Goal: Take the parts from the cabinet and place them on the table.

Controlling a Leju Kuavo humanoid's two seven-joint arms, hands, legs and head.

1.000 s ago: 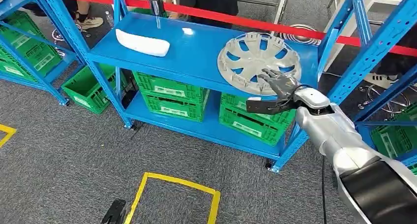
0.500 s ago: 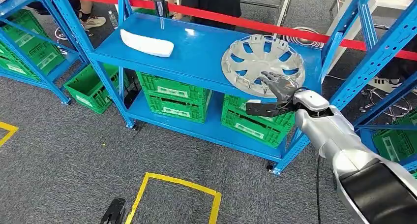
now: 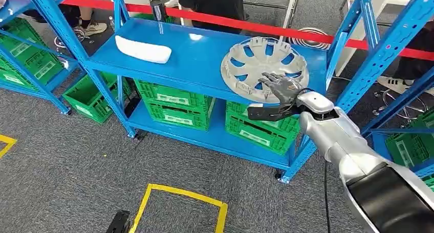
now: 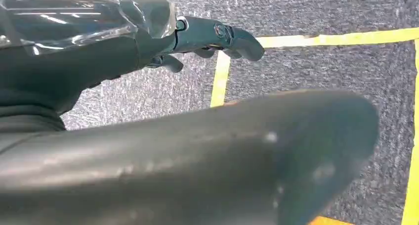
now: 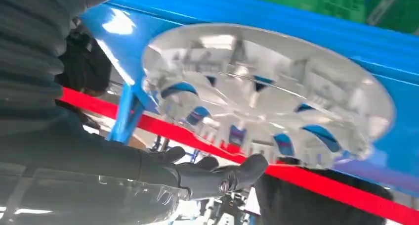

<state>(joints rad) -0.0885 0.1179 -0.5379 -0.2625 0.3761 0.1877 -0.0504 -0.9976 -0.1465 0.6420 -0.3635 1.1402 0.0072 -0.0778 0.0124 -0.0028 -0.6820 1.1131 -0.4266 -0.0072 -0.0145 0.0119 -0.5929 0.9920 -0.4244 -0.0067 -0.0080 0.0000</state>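
- Silver hubcap (image 3: 264,69) is lying on the blue cabinet's top shelf (image 3: 204,56), at its right end near the front edge.
- Right hand (image 3: 279,87) is reaching over the hubcap's near rim, fingers spread apart, gripping nothing.
- White moulded part (image 3: 143,49) is sitting at the shelf's left end.
- Green crates (image 3: 176,101) are filling the lower shelf.
- Red barrier tape (image 3: 245,24) is running behind the cabinet; people are standing beyond it.
- Left hand (image 4: 217,37) is hanging over grey carpet (image 3: 66,156) with yellow tape squares (image 3: 179,207); its grasp: cannot tell.

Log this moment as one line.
phase: reaching | right hand: open, at hubcap near rim | white part: on shelf
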